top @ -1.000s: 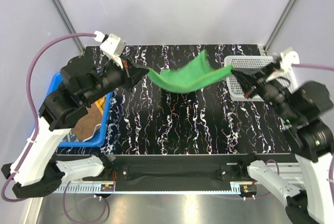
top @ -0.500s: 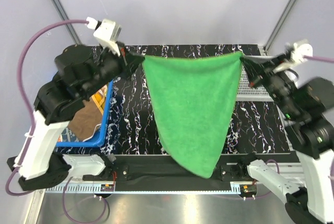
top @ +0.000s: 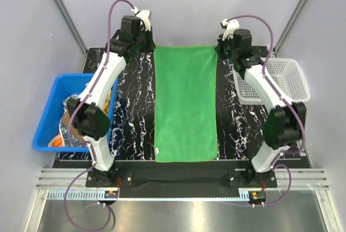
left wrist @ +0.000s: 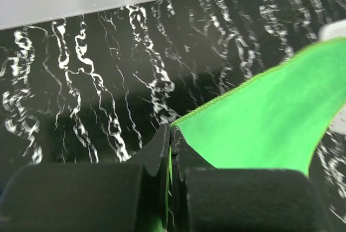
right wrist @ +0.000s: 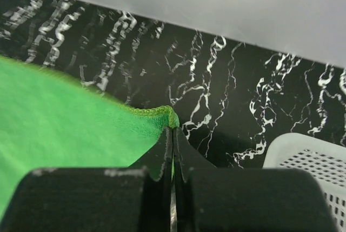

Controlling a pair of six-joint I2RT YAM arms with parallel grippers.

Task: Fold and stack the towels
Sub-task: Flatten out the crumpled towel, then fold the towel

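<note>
You are pinching the plain green terry towel (top: 186, 107) by its two far corners. Your left hand (left wrist: 170, 133) is clamping fully shut on the far-left corner, and your right hand (right wrist: 173, 130) is clamping fully shut on the far-right one. The towel is held up in the air, spread out above the middle of the black, white-veined surface (top: 135, 118). The blue plastic bin (top: 46, 107) is sitting to its left and the white mesh basket (top: 284, 78) to its right.

The cloth is looking light, soft and limp, so it is likely going to sag wherever you are not supporting it and will not hold a crease by itself. Its pile is probably giving your fingers good purchase. The hemmed corners are the place to hold it, both at the same height.

The overhead view is showing you the whole towel stretched out in the air, and the other crumpled cloths (top: 70, 121) waiting in the bin. It is hiding your fingertips under the wrists. The wrist views are showing only a thin bite of hem between the fingers.
</note>
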